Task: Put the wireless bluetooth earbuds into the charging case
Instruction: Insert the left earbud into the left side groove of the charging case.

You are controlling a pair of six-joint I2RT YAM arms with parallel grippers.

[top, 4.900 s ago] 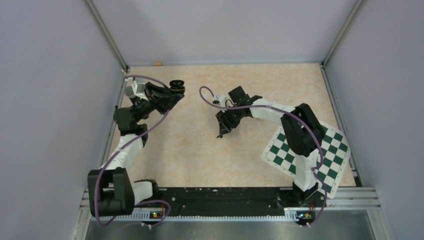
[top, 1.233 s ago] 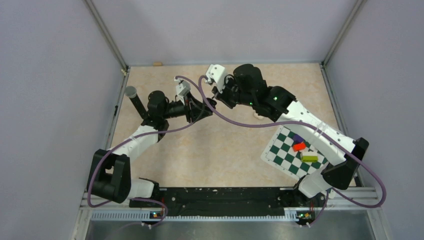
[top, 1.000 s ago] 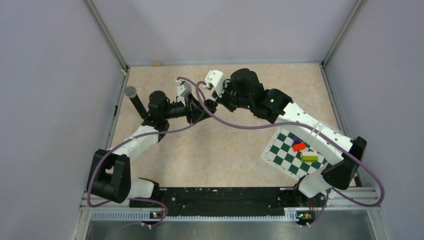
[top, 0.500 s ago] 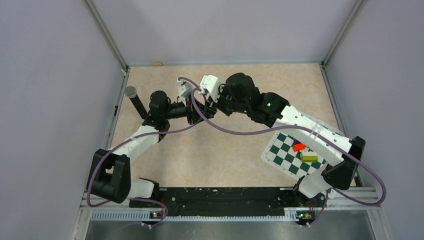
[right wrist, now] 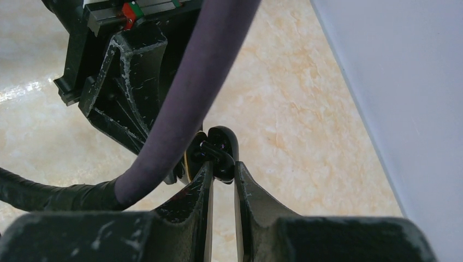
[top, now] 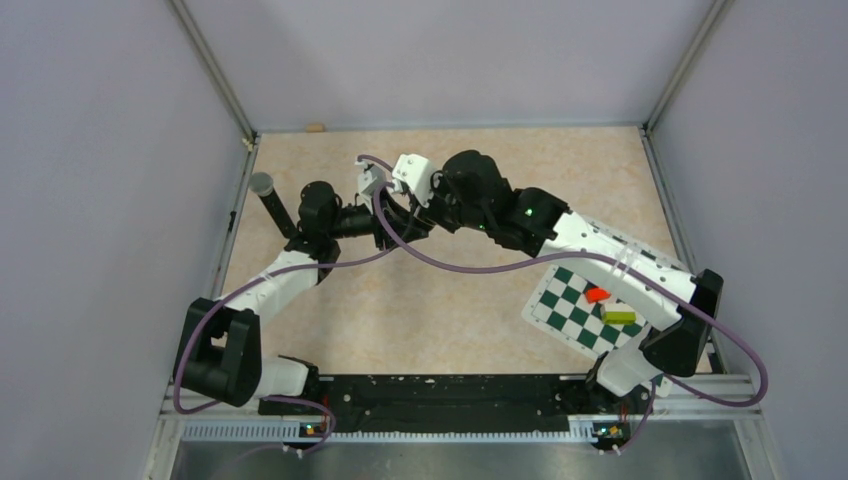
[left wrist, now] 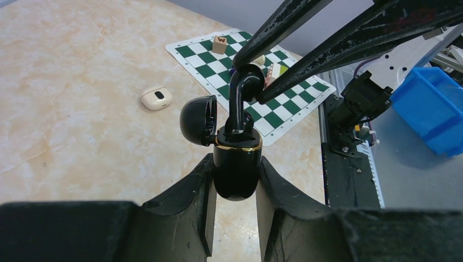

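My left gripper [left wrist: 235,164] is shut on the charging case [left wrist: 236,172], a glossy black case with a gold rim, held upright above the table. Its lid [left wrist: 197,120] hangs open to the left. My right gripper [right wrist: 223,170] is shut on a black earbud [right wrist: 223,157]. In the left wrist view the earbud [left wrist: 243,90] stands with its stem down in the case mouth, between the right fingers [left wrist: 327,54]. The case [right wrist: 191,158] shows just below the bud. In the top view both grippers meet, left [top: 398,220] and right [top: 418,208]. A second earbud is in the case.
A green-and-white chessboard [top: 655,300] lies at the right with a red block [top: 598,294] and a green block [top: 620,316]. A cream pebble-shaped case [left wrist: 156,98] lies on the table. A blue bin [left wrist: 431,103] is off the table. My purple cable [right wrist: 191,82] crosses the right wrist view.
The arms were apart 4.9 s ago. Over the last second my right gripper has moved only a little at the left gripper, which has held still.
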